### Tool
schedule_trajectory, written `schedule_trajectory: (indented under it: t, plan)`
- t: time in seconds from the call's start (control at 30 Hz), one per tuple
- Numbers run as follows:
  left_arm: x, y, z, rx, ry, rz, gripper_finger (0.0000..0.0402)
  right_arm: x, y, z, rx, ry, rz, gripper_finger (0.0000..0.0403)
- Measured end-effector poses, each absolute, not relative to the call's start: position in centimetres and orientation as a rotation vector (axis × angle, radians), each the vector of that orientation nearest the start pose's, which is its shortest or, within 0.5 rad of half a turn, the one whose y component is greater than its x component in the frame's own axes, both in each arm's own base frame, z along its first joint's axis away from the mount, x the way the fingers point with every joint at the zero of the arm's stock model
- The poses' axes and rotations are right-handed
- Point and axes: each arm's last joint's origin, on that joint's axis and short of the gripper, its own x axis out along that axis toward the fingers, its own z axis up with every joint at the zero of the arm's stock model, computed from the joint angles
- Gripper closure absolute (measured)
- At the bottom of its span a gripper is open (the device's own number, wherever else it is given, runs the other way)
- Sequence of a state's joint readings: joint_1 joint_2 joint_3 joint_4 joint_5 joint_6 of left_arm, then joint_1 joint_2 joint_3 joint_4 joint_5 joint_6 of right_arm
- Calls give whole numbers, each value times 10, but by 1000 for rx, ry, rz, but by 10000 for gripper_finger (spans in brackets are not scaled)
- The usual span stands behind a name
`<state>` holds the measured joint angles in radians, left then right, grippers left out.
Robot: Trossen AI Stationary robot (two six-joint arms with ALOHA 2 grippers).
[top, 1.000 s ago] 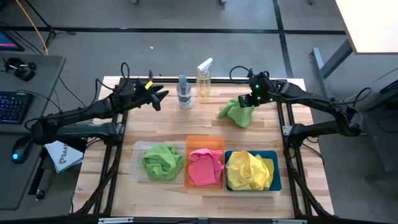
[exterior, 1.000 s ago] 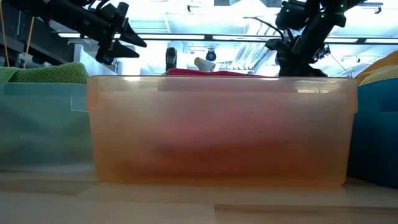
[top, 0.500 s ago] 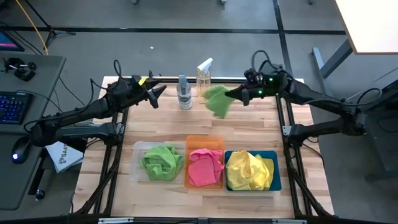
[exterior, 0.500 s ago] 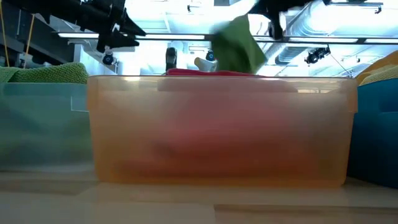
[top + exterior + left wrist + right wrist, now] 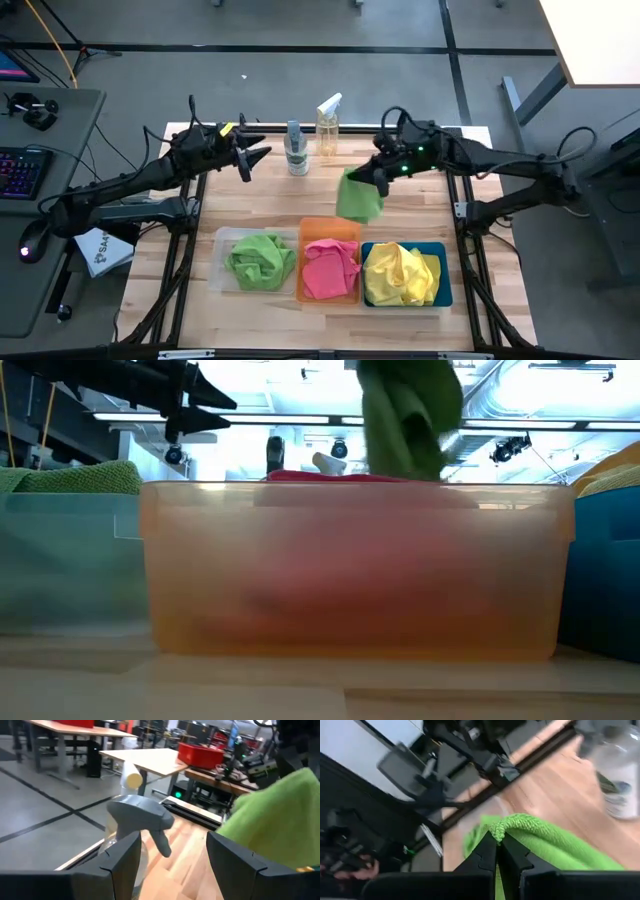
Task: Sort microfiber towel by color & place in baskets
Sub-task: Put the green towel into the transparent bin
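My right gripper (image 5: 374, 172) is shut on a green microfiber towel (image 5: 358, 197), in the air above the table's middle, just beyond the orange bin (image 5: 328, 222). The towel also shows in the low view (image 5: 405, 420) and the left wrist view (image 5: 275, 830). The clear bin (image 5: 216, 262) holds a green towel, the orange bin a pink one, the dark blue bin (image 5: 445, 275) a yellow one. My left gripper (image 5: 255, 155) is open and empty at the far left, beside the spray bottles. My right gripper pinches a bunched fold of the green towel (image 5: 501, 831) at the towel's upper end between its two fingers. The towel (image 5: 358, 205) is lifted clear of the table and hangs slack below the fingers.
Two spray bottles, one grey (image 5: 296, 150) and one yellowish (image 5: 328, 125), stand at the table's far edge between the arms. The grey one is right ahead of my left gripper (image 5: 140, 815). The three bins stand in a row near the front edge.
My right gripper has lifted the green towel off the table at the far right, swung it toward the table's left, short of the bottles, then toward the near edge and the bins. The towel has gone from lying on the wood to hanging clear.
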<state>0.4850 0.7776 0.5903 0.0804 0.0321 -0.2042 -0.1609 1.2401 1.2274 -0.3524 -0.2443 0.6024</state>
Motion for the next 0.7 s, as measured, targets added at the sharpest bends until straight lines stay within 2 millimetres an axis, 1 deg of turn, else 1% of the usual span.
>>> schedule_trajectory:
  t: [0.1, 0.2, 0.33, 0.43, 0.57, 0.7]
  plan:
    - [160, 83, 292, -222, 61, 441, 188, 290, -31, 369, 684, 342, 31, 403]
    - [160, 82, 293, -238, 52, 422, 188, 319, -26, 353, 687, 336, 148, 403]
    - [161, 82, 299, -299, -24, 398, 188, 360, -18, 330, 705, 289, 313, 403]
    - [161, 82, 305, -331, -102, 386, 188, 389, -10, 317, 699, 268, 444, 403]
    - [160, 81, 316, -370, -221, 370, 188, 423, 11, 315, 639, 238, 616, 403]
    - [159, 81, 320, -438, -273, 353, 188, 457, 35, 319, 547, 201, 730, 403]
